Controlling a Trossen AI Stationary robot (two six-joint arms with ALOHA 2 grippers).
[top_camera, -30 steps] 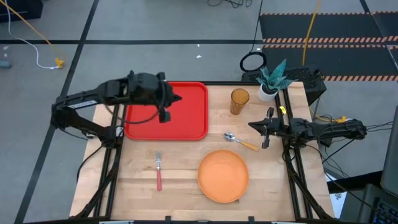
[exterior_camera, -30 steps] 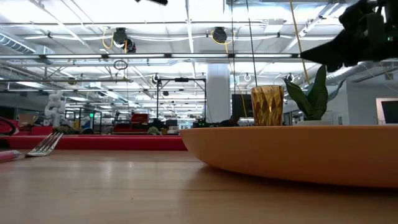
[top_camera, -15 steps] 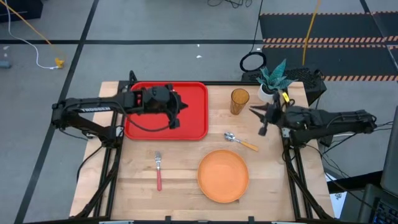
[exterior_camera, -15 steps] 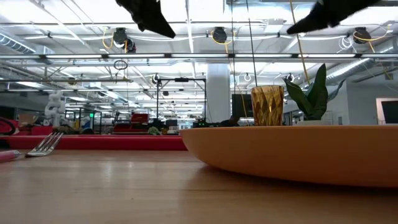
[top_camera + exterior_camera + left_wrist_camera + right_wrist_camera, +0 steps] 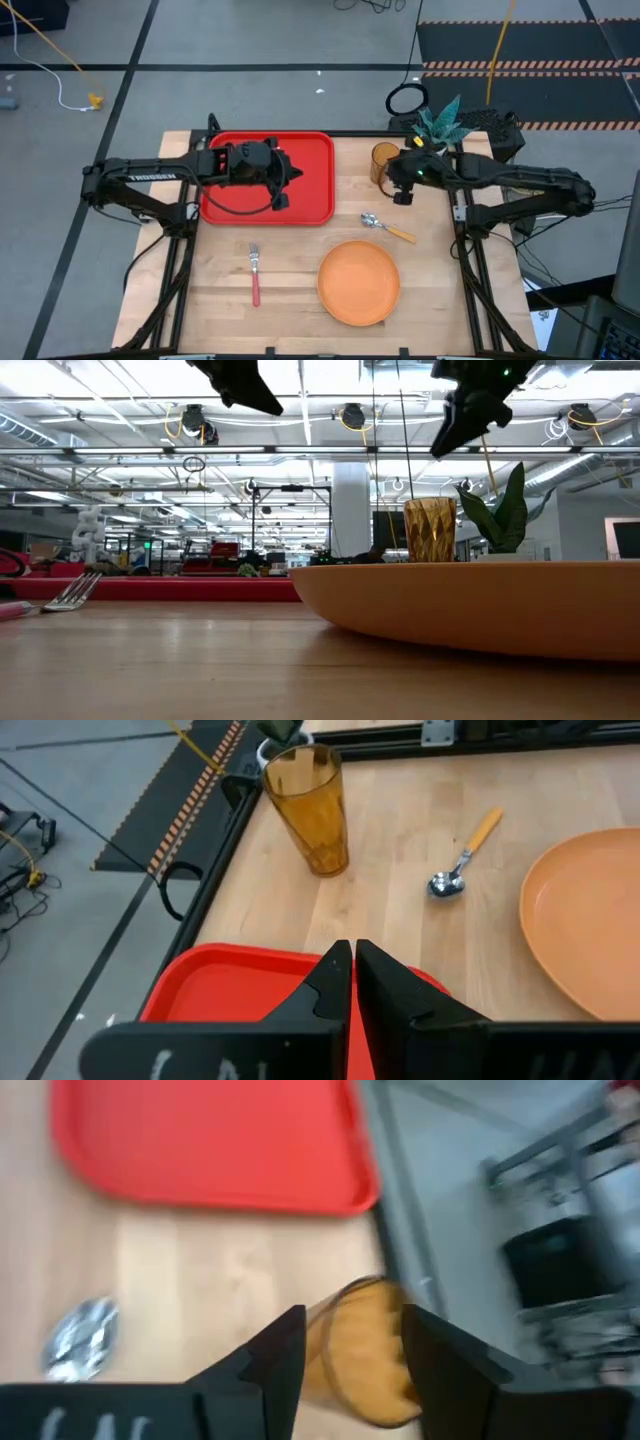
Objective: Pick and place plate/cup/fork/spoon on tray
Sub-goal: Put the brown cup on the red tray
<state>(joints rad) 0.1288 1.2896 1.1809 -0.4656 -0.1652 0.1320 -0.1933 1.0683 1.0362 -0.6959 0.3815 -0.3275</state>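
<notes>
Standing upright near the table's point(image 5: 300, 300) far edge, the cup point(image 5: 384, 161) has the right end effector point(image 5: 401, 183) just beside it, fingers spread with the tumbler showing between them in the right wrist view, not clamped. Spoon point(image 5: 385, 227) and plate point(image 5: 359, 283) lie nearer the front, the fork point(image 5: 255, 275) well apart. Over the bare tray point(image 5: 310, 205), the left end effector point(image 5: 281, 187) hangs with fingers pressed together, empty.

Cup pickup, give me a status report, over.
Right gripper open, above the cup, not gripping. Left gripper shut, empty, over the tray. Cup upright on the table; plant pot close beside it.
</notes>
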